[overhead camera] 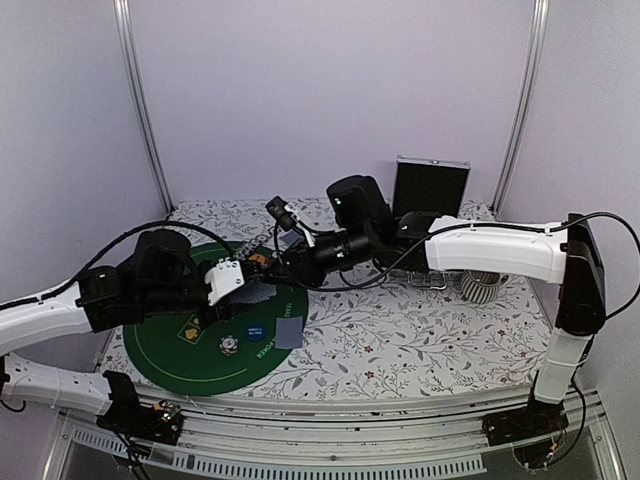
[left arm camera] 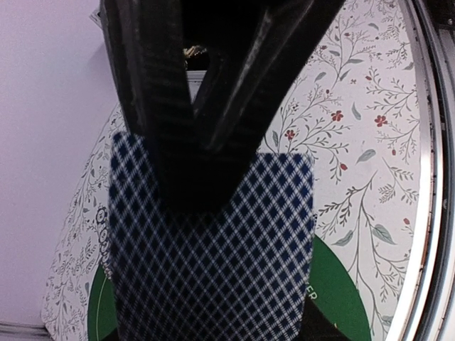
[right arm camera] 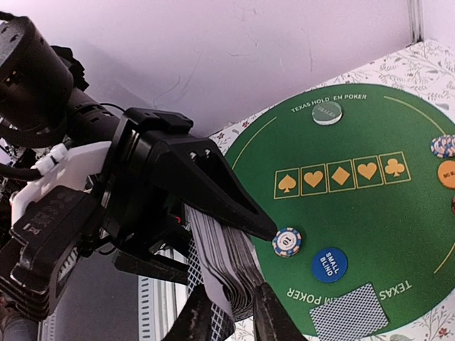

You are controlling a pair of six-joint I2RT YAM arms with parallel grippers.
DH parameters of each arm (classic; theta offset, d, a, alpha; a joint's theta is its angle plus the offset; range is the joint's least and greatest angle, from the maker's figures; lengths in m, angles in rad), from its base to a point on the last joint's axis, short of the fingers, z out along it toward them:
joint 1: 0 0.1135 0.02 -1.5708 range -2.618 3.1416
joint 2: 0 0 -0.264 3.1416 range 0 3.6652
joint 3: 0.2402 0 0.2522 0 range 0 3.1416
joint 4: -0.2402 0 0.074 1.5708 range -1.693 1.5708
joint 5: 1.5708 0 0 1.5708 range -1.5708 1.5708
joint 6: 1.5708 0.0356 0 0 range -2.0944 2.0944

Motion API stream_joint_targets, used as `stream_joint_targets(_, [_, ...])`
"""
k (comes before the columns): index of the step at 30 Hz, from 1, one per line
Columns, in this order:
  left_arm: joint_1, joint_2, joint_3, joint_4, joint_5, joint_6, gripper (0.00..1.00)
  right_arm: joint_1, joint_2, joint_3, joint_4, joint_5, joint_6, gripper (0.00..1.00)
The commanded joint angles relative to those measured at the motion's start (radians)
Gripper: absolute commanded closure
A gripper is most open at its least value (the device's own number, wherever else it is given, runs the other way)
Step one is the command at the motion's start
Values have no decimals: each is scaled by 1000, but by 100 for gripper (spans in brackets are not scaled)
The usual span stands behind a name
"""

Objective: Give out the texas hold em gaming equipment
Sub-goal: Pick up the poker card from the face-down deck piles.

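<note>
**The playing cards (left arm camera: 213, 270) sit in the left gripper (left arm camera: 200, 186), the right gripper (right arm camera: 233, 297) at their free end**

I see the left gripper closed on the stack. Its two black ribbed fingers hold it by its side edges. The cards are thin and flat, with rounded corners and a blue-and-white diamond lattice. Their long axis runs straight on from the fingers, and the free end points away from the wrist. The right gripper has one finger on each side of that free end, jaws narrow; whether they press the cards I cannot tell. Just beyond the left fingertip lies a round edge-striped chip (right arm camera: 286, 241). Past it are a blue disc (right arm camera: 329, 264) and a single face-down card (right arm camera: 346, 311), all on the green felt mat (right arm camera: 398, 234).
</note>
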Motion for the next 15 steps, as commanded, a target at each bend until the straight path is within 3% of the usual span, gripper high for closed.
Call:
stream_joint_targets(1, [15,-5,-18,40,4,-6,53,-4,-57,18,-31,28,-15,82])
stream_joint_targets(6, [16,-23,-30,51,10,-9,53,-3,-62,18,-49,31,-15,97])
stream_joint_targets(15, [18,-24,-35,57,12,-16,53,-22,-108,7,-63,-46,-7,98])
